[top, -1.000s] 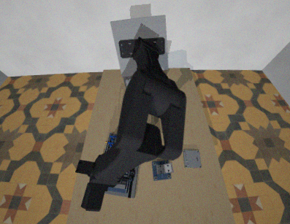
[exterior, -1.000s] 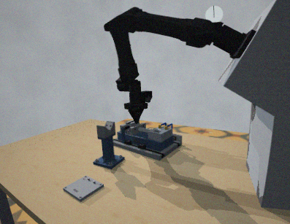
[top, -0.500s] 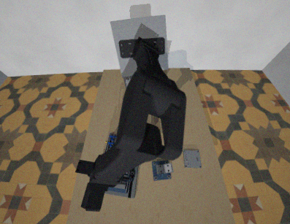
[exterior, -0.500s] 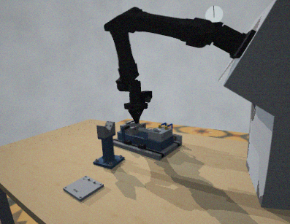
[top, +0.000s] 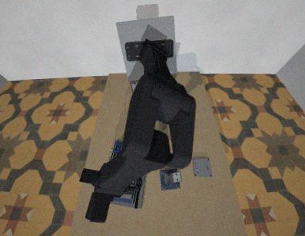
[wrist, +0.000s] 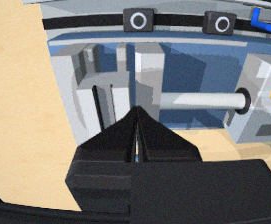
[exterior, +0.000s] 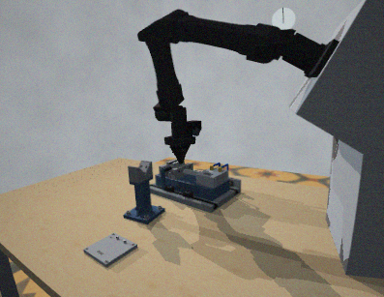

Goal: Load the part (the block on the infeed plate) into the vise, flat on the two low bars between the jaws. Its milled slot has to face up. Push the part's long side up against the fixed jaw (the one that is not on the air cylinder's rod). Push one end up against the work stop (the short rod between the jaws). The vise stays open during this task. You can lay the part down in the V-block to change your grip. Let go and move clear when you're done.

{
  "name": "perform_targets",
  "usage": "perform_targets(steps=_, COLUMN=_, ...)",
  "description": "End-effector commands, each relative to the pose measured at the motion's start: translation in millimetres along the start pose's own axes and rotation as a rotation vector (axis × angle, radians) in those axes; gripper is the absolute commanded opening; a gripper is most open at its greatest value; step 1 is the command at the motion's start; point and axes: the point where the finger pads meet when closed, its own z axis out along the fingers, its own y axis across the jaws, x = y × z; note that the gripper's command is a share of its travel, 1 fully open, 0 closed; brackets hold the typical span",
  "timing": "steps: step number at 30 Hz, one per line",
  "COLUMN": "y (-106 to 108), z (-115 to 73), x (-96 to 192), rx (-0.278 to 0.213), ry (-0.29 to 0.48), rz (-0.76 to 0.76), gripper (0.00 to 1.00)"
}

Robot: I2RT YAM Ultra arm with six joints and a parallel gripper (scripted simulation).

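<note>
The vise (exterior: 194,180) stands on the table, mostly hidden under my arm in the top view (top: 129,193). In the wrist view a light grey block (wrist: 103,97) with a dark groove on top lies between the jaws at the left; it looks like the part. A pale rod (wrist: 201,101) runs to the right of a grey jaw (wrist: 148,75). My gripper (wrist: 137,112) is shut on nothing, its tips pressed together just above the vise opening, also seen in the exterior view (exterior: 181,157). The infeed plate (exterior: 110,249) holds no block.
The V-block (exterior: 140,173) on its blue stand is left of the vise in the exterior view, but right of it in the top view (top: 170,177). The infeed plate (top: 202,167) lies right of it there. A grey mount box (exterior: 361,163) stands at the right.
</note>
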Motion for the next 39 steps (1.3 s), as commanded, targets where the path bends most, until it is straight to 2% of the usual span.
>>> perform_targets(steps=1, y=10, z=-9.3, x=2, rx=-0.037, ry=-0.015, rz=-0.012, gripper=0.00)
perform_targets(steps=10, y=0, z=-8.3, x=1, rx=-0.031, ry=-0.015, rz=-0.008, gripper=0.00)
perform_targets(steps=11, y=-6, z=-2.9, x=-2, rx=-0.016, ry=-0.015, rz=0.001, gripper=0.00)
perform_targets(steps=17, y=-5, z=-8.3, x=1, rx=-0.031, ry=-0.016, rz=-0.008, gripper=0.00)
perform_targets(steps=27, y=-11, z=-6.5, x=-1, rx=-0.015, ry=-0.016, rz=0.001, gripper=0.00)
perform_targets(steps=39, y=-12, z=-20.4, x=-2, rx=-0.011, ry=-0.012, rz=0.000, gripper=0.00)
